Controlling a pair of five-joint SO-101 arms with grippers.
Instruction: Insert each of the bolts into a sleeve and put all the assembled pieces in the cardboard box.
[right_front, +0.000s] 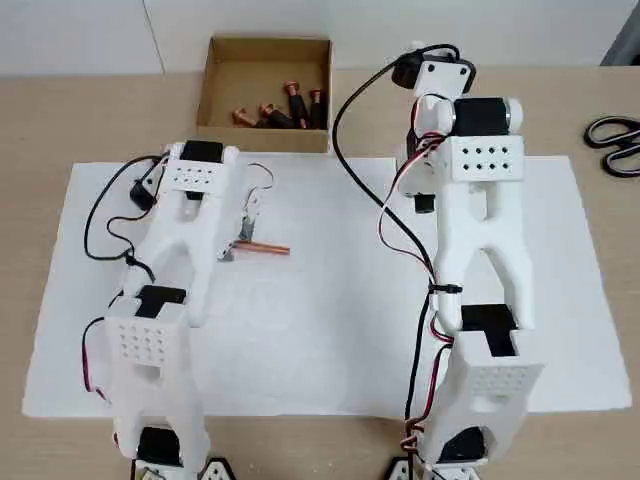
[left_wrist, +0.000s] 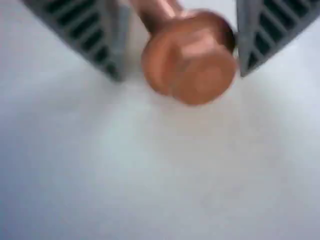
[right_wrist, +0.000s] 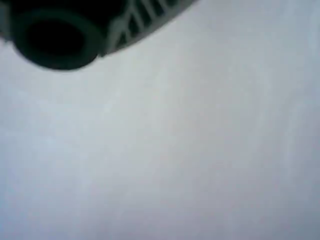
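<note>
Overhead, the high view looks down on a wooden table (right_front: 40, 120) covered by a white sheet (right_front: 330, 330), with two white robot arms side by side. At the far edge sits the cardboard box (right_front: 207, 80), which already holds several assembled pieces (right_front: 285, 108), copper bolts pushed into black sleeves. One loose copper bolt (right_front: 266, 247) lies flat on the sheet, one end at the tip of the left gripper (right_front: 243, 232). The right gripper (right_front: 421, 196) hangs low over the sheet, well apart from the bolt, with a black sleeve (right_front: 424, 204) at its tip. A pair of scissors (right_front: 612, 140) lies off the sheet by the table's edge.

Next, the left wrist view sits very close to the bolt (left_wrist: 190, 62). Its round head faces the camera and rests on the sheet. The ribbed fingers (left_wrist: 90, 30) stand spread on either side of it, not yet pressing on it.

Lastly, the right wrist view shows the sleeve (right_wrist: 52, 42) end-on, its hollow opening facing the camera. It sits against a ribbed finger (right_wrist: 145, 20), above the bare sheet. The right gripper appears to be pinching it, though the second finger is hidden.

Judging from this, most of the task looks done. What seems left is to grasp this bolt, slide it into the held sleeve, and place that piece in the box.
</note>
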